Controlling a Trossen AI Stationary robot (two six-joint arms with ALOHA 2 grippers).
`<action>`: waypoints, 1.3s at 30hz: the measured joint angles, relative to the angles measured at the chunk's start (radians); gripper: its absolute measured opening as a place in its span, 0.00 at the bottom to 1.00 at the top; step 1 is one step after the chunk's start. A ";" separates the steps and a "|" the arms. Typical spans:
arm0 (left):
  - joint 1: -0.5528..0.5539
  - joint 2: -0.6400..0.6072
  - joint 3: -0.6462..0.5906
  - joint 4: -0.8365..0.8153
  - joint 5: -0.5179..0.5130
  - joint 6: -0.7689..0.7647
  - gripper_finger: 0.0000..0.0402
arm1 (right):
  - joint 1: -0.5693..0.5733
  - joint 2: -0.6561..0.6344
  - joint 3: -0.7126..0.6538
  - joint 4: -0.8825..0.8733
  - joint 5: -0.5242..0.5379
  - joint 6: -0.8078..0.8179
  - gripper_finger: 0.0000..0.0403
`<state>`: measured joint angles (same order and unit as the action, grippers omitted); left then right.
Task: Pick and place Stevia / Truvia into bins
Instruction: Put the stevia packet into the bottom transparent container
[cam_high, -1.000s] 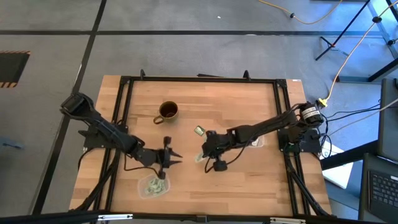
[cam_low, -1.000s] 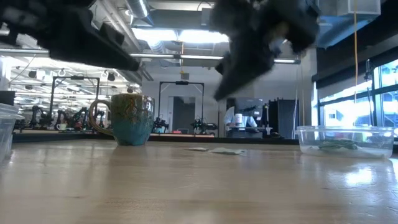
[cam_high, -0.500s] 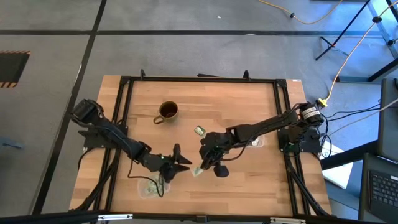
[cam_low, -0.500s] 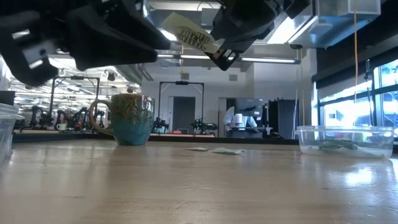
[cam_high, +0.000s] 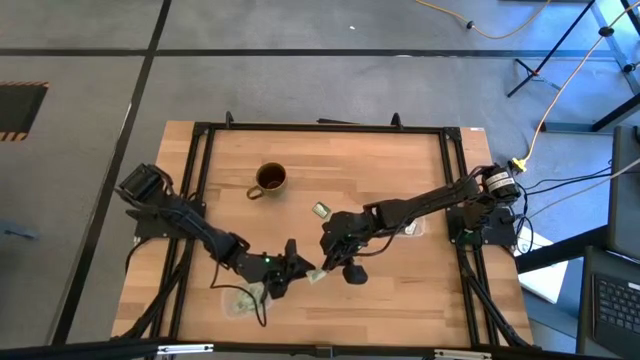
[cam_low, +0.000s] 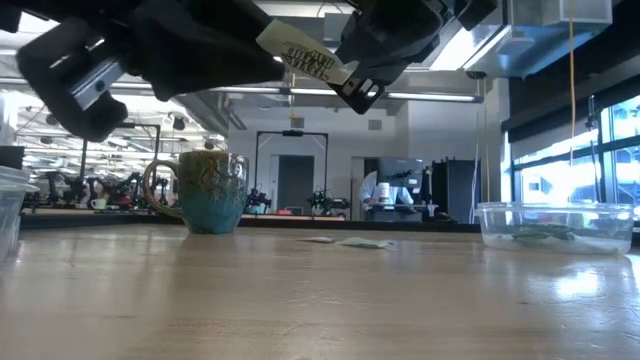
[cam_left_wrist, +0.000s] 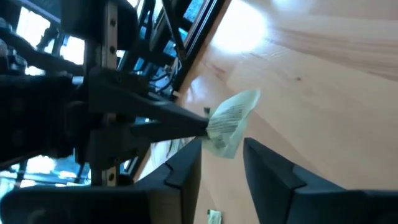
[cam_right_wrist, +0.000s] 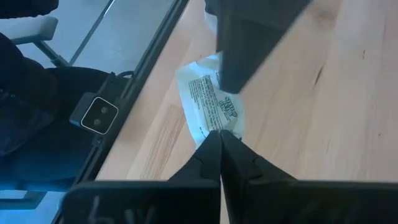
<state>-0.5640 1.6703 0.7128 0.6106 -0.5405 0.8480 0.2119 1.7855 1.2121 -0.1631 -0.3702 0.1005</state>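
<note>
A green and white Stevia sachet (cam_right_wrist: 210, 102) is held in the air by my shut right gripper (cam_right_wrist: 219, 134), above the table's middle near part (cam_high: 317, 274). My left gripper (cam_left_wrist: 222, 148) is open and faces it from the table's left. Its two fingers stand on either side of the sachet's free end (cam_left_wrist: 231, 121). In the low view the sachet (cam_low: 303, 55) hangs high between both arms. The left bin (cam_high: 244, 300) holds several sachets near the near edge. The right bin (cam_high: 410, 229) sits under the right arm. My right gripper pinches the sachet by one short end (cam_right_wrist: 216, 126) between its two fingertips. The rest of the sachet sticks out past the fingertips toward the left arm, crumpled and lifted clear of the table. My left gripper: I cannot tell whether its open fingers (cam_left_wrist: 186, 171) touch the sachet.
A brown and teal mug (cam_high: 270, 179) stands toward the far left of the table. A loose sachet (cam_high: 320, 211) lies near the table's middle, and the low view shows flat sachets (cam_low: 350, 242) there. A black frame (cam_high: 200, 130) borders the table.
My right gripper has risen from the table with the sachet, which is now lifted clear. My left gripper has swung from above the left bin toward the table's right and has come up to the sachet.
</note>
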 joint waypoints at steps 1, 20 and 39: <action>-0.005 0.000 0.000 0.000 0.000 0.013 0.27 | 0.000 0.000 0.000 0.000 0.000 0.000 0.00; -0.040 0.000 0.000 0.000 -0.048 0.037 0.01 | 0.000 0.000 0.000 0.003 0.002 -0.010 0.00; -0.104 -0.228 0.001 -0.359 -0.020 -1.065 0.00 | -0.057 -0.001 0.000 -0.232 0.423 -0.083 0.41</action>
<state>-0.6681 1.4418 0.7139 0.2516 -0.5606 -0.2166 0.1548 1.7844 1.2121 -0.3948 0.0525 0.0177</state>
